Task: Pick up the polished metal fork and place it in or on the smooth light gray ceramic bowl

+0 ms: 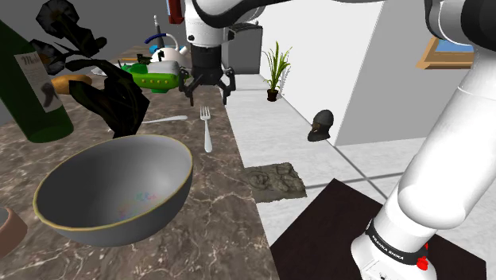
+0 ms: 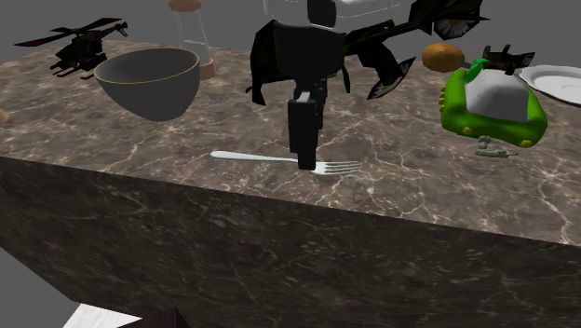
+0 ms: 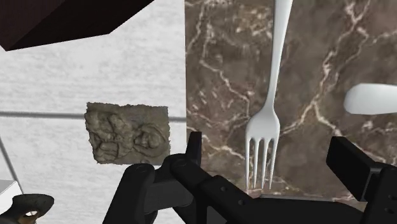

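Bowl: I count one grey bowl (image 1: 95,187) on the brown marbled worktop (image 1: 215,207), nearest the camera in the shoulder view. Its smooth inner wall shows a faint coloured sheen.
Green holder: one green tub-like toy (image 2: 464,116) with a white lump (image 2: 493,93) sitting in it, at the second exterior view's right.
Fork: one pale fork (image 3: 275,76) lying flat on the worktop, beyond the bowl and to the shoulder view's right, close to the worktop's edge.
Fingers: the gripper (image 3: 267,149) is low over the fork's head, with the fingers spread apart and the tines between them, unclasped.
Others: one dark green bottle (image 1: 32,87), one white plate (image 2: 559,82), one black toy helicopter (image 2: 84,42).
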`<state>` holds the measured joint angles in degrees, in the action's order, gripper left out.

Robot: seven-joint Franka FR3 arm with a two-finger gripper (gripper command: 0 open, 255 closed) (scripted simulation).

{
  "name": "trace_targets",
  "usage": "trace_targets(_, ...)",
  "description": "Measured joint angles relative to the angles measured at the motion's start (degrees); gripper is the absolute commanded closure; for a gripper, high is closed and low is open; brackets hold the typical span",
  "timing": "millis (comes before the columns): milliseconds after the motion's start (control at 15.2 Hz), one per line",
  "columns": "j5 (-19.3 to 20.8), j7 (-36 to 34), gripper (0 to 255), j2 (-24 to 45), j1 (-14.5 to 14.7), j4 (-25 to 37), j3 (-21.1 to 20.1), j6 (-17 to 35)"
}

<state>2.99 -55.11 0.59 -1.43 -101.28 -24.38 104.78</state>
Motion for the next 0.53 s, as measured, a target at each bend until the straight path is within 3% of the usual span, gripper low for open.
trace_targets(528,1.2,-2.5,0,2.9,0.3,-2.6,-0.2,5.1)
